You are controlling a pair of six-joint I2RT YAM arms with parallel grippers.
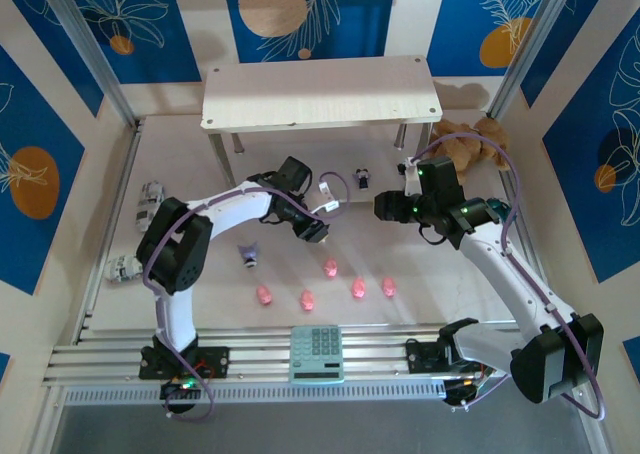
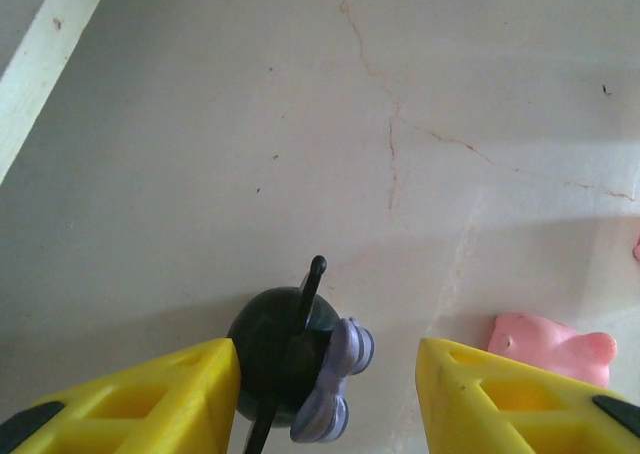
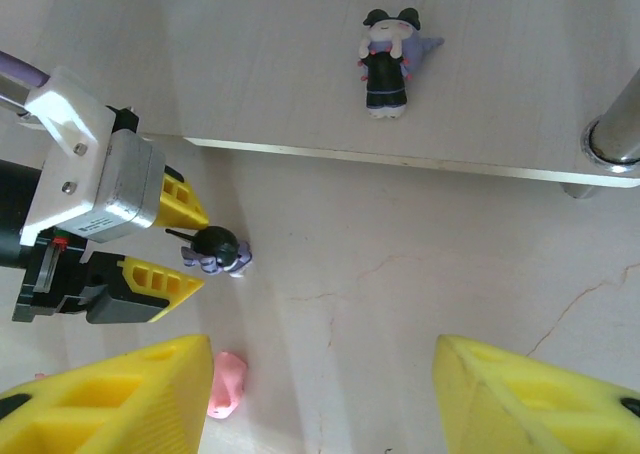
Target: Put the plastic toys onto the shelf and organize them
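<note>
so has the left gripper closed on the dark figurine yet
No, the dark figurine sits between the left gripper's fingers with a visible gap.

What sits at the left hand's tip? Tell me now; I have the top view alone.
Observer: A dark figurine sits between the open fingers of the left hand, with a gap beside it.
Operator: Report the right hand.
Observer: It is open and grips nothing.
Operator: Check the other figurine by the shelf.
Observer: It rests on the shelf's lower board.
</note>
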